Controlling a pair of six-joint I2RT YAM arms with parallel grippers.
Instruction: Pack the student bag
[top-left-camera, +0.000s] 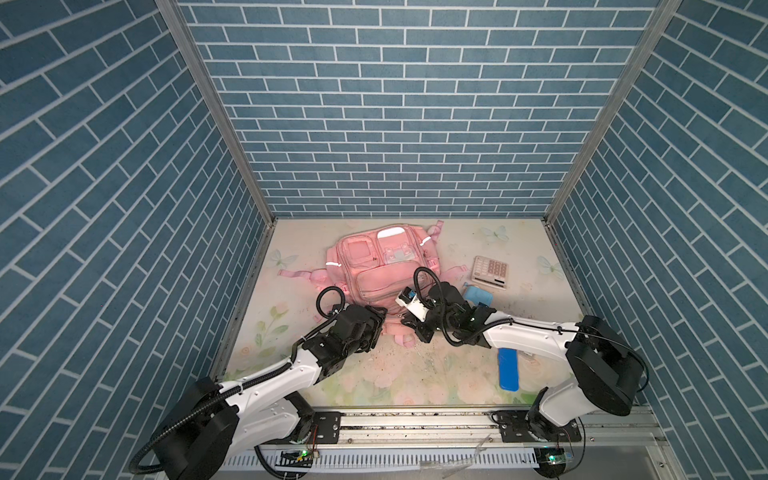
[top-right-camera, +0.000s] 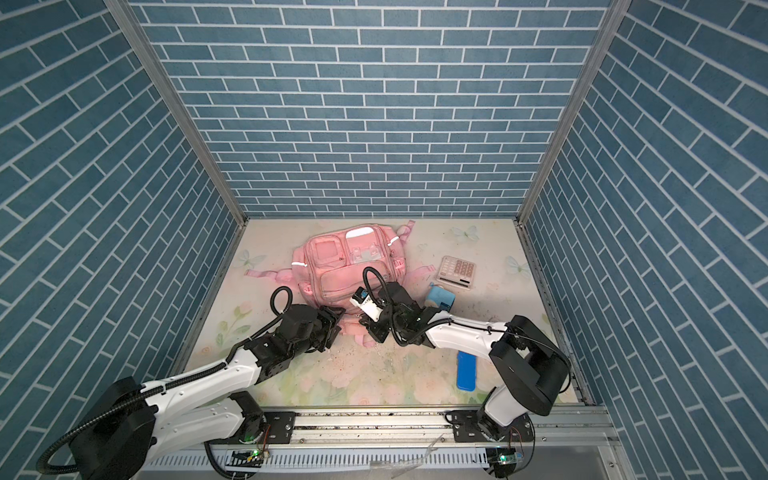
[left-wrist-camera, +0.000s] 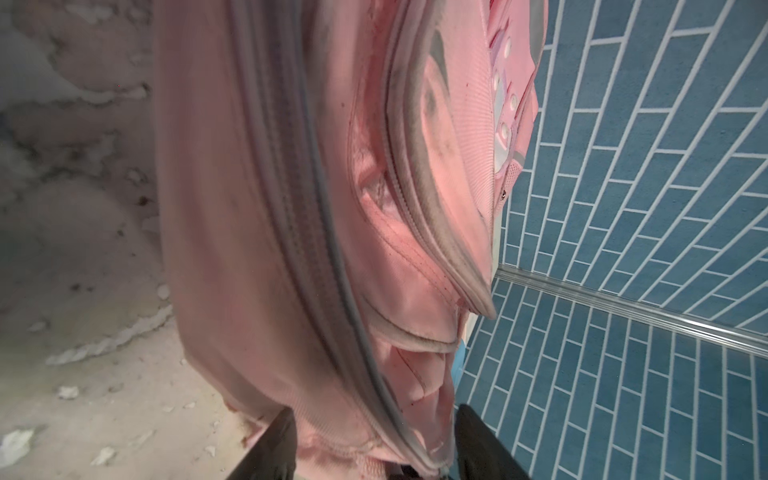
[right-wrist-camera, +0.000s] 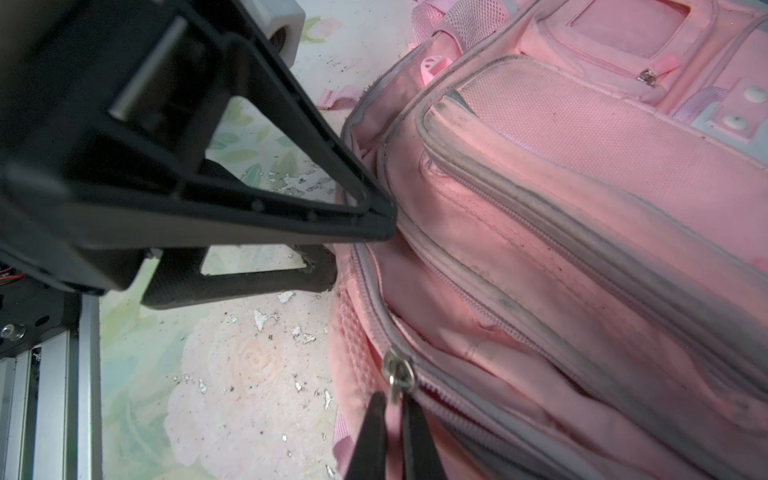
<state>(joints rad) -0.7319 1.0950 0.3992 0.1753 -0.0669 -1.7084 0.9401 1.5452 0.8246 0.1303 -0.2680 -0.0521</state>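
Two arms meet at the near edge of the student bag (top-left-camera: 374, 270), which lies flat toward 12 o'clock on the flowered surface (top-left-camera: 332, 374), pockets facing up.

In both top views the left arm (top-left-camera: 286, 374) comes in from 7 o'clock, stretched low. The left end effector (top-left-camera: 380, 321) is at the near left corner of the bag, but its own black body hides the fingers. The right arm (top-left-camera: 528, 336) comes from 4 o'clock, elbow raised and forearm nearly level. The right end effector (top-left-camera: 406, 324) is at the middle of the near edge, and its tips are hidden as well. A calculator (top-left-camera: 490, 270) lies at 2 o'clock, well apart from the bag. A light blue item (top-left-camera: 478, 297) beside the right wrist is partly covered, so I cannot name it. A blue case (top-left-camera: 509, 374) lies at 4 o'clock, near the forearm.

In the left wrist view only the tips of the two dark fingers (left-wrist-camera: 276, 444) show. They stand apart with the zipped edge of the bag between them. Whether they press the cloth is not clear.

In the right wrist view the right fingers (right-wrist-camera: 370, 432) are closed together on the pink zip pull (right-wrist-camera: 392, 409), which hangs from a metal slider (right-wrist-camera: 397, 372). The left end effector shows here too, jaws apart: one tip touches the zip edge of the bag, the other is lower, beside its side. The far part of the bag is cut off.
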